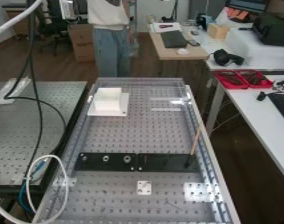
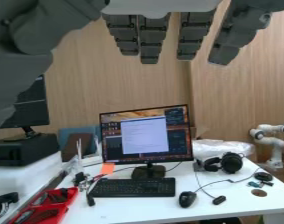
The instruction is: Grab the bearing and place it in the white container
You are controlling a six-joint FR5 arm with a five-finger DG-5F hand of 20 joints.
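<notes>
Centrally, in the high view, small ring-shaped bearings (image 1: 127, 159) sit in a row on a black plate (image 1: 95, 164), nearer the camera than the white container (image 1: 108, 103); in the wrist view, the robot hand (image 2: 151, 37) is released, fingers extended.

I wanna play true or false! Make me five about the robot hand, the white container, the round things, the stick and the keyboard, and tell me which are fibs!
1. The white container is on the bench. True.
2. The small round parts are inside the white container. False: they are on a black plate, nearer the high view's camera.
3. The hand has its fingers curled into a fist. False: its fingers are straight.
4. The thin stick has its dark end over a black plate. True.
5. The keyboard in front of the monitor is white. False: it is black.
</notes>
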